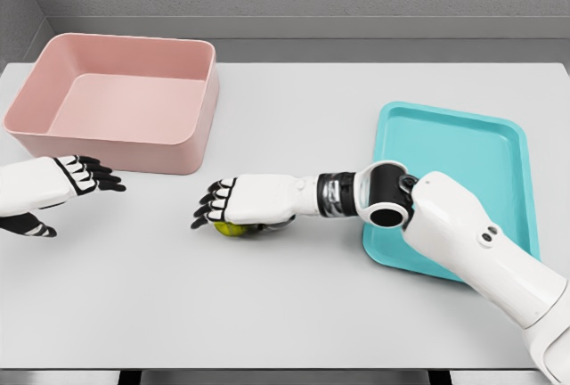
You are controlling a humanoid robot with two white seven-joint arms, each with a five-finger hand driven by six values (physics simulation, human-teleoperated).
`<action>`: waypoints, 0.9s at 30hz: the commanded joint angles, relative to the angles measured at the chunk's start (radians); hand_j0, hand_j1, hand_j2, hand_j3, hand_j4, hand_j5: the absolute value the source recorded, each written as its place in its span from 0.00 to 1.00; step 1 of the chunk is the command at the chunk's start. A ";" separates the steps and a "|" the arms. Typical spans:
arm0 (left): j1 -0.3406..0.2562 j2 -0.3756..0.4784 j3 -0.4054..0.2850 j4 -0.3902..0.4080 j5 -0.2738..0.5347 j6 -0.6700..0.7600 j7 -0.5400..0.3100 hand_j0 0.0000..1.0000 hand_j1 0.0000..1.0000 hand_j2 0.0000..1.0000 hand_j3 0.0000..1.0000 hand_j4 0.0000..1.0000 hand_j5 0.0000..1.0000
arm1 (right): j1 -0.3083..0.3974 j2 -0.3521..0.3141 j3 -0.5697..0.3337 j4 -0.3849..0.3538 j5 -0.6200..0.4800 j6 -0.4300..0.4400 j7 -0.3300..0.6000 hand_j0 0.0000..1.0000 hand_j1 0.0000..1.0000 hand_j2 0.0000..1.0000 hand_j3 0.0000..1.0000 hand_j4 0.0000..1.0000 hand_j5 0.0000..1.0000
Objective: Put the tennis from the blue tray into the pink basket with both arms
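Grey table [294, 314], pink basket [125, 100] far L, R hand [233, 205] over tennis ball [233, 228]

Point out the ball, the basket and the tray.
ball [230, 229]: head view, its yellow-green underside below the right hand.
basket [125, 146]: head view, front wall.
tray [445, 149]: head view, bare floor.

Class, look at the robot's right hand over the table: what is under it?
Under the right hand a yellow-green tennis ball peeks out, low over the table. The palm covers most of the ball, so the grip on it cannot be judged.
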 commanded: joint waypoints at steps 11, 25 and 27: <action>0.000 -0.018 -0.001 0.000 0.003 0.001 -0.001 1.00 1.00 1.00 1.00 1.00 1.00 | 0.020 -0.161 -0.229 -0.177 -0.021 0.002 0.004 1.00 1.00 1.00 1.00 1.00 1.00; -0.054 -0.193 -0.006 -0.034 -0.111 0.001 -0.022 1.00 1.00 1.00 1.00 1.00 1.00 | 0.612 -0.298 -1.080 -0.309 -0.365 0.002 -0.008 1.00 1.00 1.00 1.00 1.00 1.00; -0.057 -0.208 -0.006 -0.052 -0.111 0.001 -0.050 1.00 1.00 1.00 1.00 1.00 1.00 | 0.647 -0.278 -1.082 -0.307 -0.372 0.002 -0.003 1.00 1.00 1.00 1.00 1.00 1.00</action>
